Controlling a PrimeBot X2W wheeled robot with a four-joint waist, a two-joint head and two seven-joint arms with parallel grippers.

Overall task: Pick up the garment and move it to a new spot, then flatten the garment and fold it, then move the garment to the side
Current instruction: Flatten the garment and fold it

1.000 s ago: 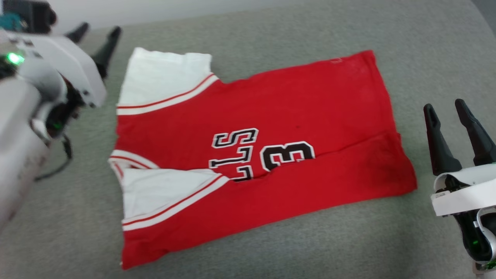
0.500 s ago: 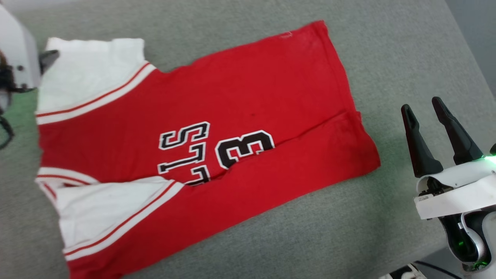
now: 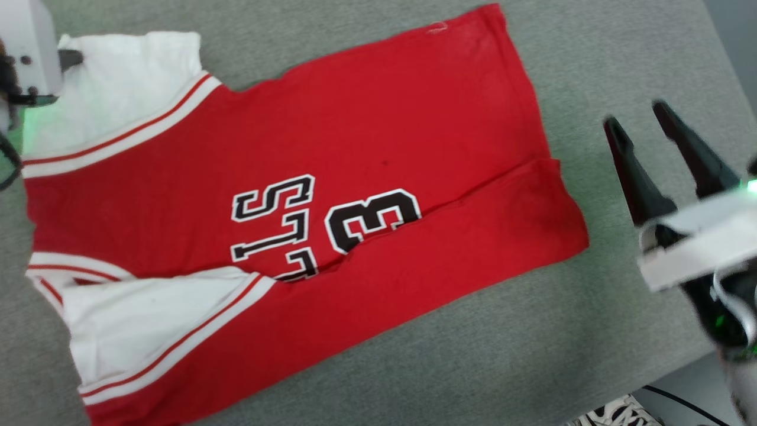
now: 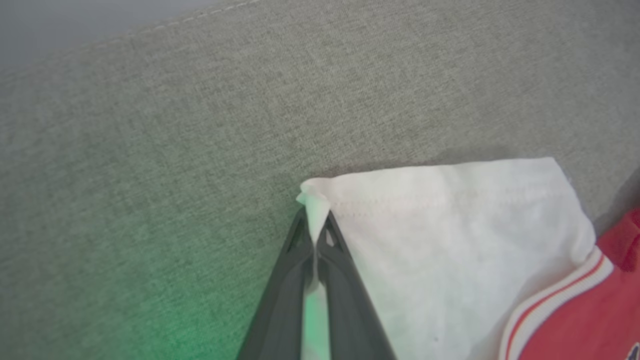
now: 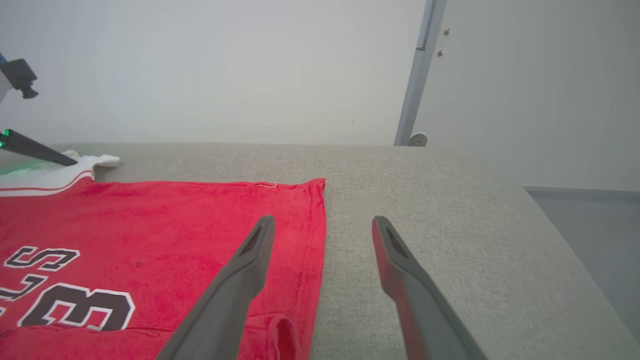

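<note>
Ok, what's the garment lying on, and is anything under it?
The garment lies on grey upholstery, which shows around its edges. What is directly beneath the cloth is covered. The left claw pinches its white sleeve corner.

A grey fabric surface (image 3: pixel 621 47) bears the red garment (image 3: pixel 384 130), its near side folded over its front.
</note>
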